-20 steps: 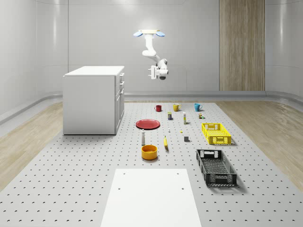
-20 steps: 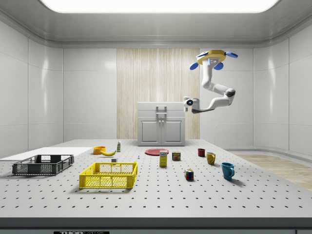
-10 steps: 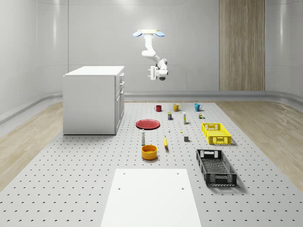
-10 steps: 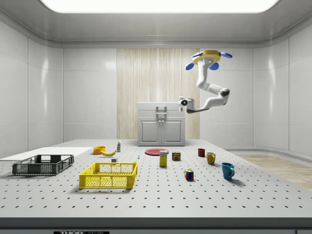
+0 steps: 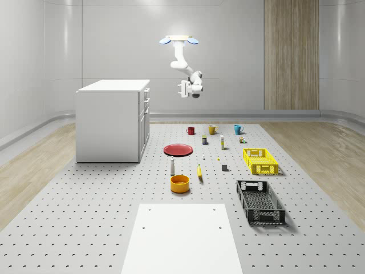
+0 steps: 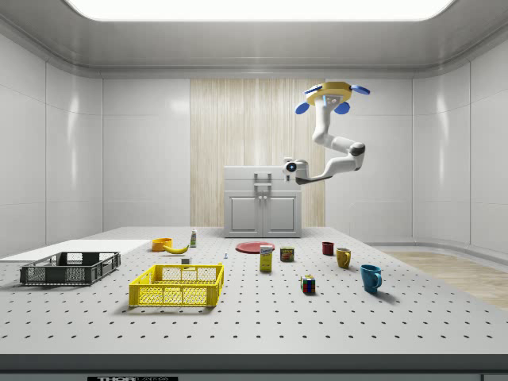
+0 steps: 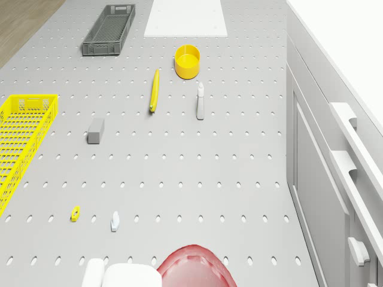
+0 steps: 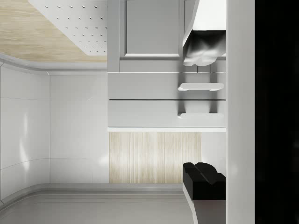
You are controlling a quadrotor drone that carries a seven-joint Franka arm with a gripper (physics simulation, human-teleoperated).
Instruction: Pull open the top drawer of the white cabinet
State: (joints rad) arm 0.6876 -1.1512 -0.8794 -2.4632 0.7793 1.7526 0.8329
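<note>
Your drone (image 5: 179,40) hovers over the table in front of the white cabinet (image 5: 111,120); the gripper (image 6: 290,167) faces its top drawer (image 6: 263,174), level with it yet well apart from its handle (image 8: 200,115); I cannot tell the fingers' state.

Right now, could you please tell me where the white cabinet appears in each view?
Whole-scene view: white cabinet at left.
Side view: white cabinet centre, at the back.
Drone view: white cabinet front beside the perforated floor.
Wrist view: white cabinet drawer fronts with handles.
Shared landmark: red plate before its doors.
</note>
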